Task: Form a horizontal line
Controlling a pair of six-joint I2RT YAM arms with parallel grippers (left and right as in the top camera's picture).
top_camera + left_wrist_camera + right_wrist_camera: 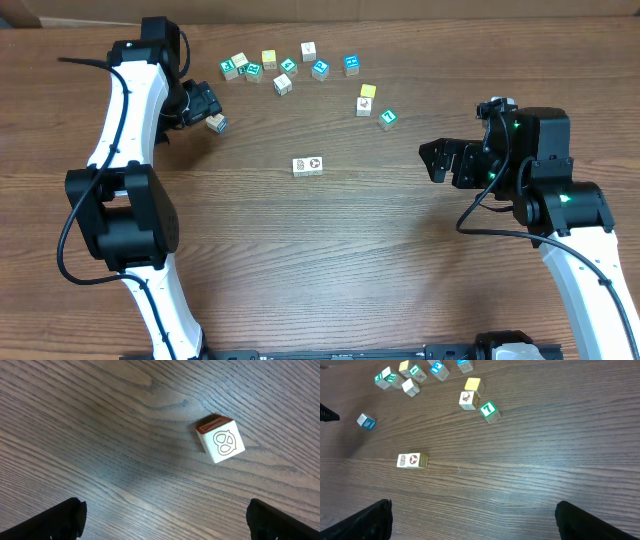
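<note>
Two white-faced cubes with dark and red prints lie side by side as a short horizontal line mid-table, also visible in the right wrist view as the same line. My left gripper is open at the back left, just by a lone cube. The left wrist view shows that cube, white with a pretzel-like print and a red side, lying beyond the open left gripper and off to its right, not between the fingers. My right gripper hangs open and empty to the right of the line; the wrist view shows bare wood under the right gripper.
Several loose cubes are scattered along the back of the table. A yellow cube, a white bird cube and a green cube with a 7 sit at back right. The tabletop is dark wood.
</note>
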